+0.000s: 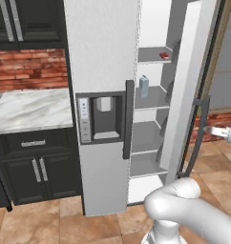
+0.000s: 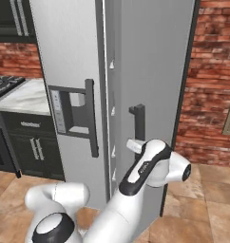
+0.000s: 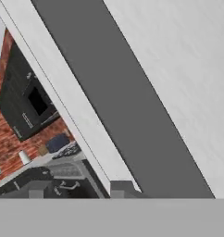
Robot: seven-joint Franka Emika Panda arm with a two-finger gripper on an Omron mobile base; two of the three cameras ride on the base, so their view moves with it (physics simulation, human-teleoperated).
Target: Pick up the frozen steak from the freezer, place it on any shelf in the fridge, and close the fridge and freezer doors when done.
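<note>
Nearest the camera, at the bottom of the left base view, the white arm's elbow (image 1: pixel 184 200) is seen bulging up, and in the right base view the forearm is carried to the dark bar handle (image 2: pixel 138 124) of the plain fridge door (image 2: pixel 150 71) at mid-frame. The gripper (image 2: pixel 132 144) is open, its fingers apart, with that handle not between them; in the hand view the dark bar (image 3: pixel 127 102) is run diagonally across the picture, right against the fingers. The frozen steak (image 1: pixel 164 55) is made out as a small dark-red slab with a paler rim, lying flat on the top grey shelf (image 1: pixel 153 60) in the upper middle of the left base view, a pale-blue carton (image 1: pixel 144 86) standing one shelf below. The dispenser door (image 1: pixel 100 119) is seen shut. If the pull is misjudged, the handle could be slipped off, or the door swung against the arm's own elbow.
</note>
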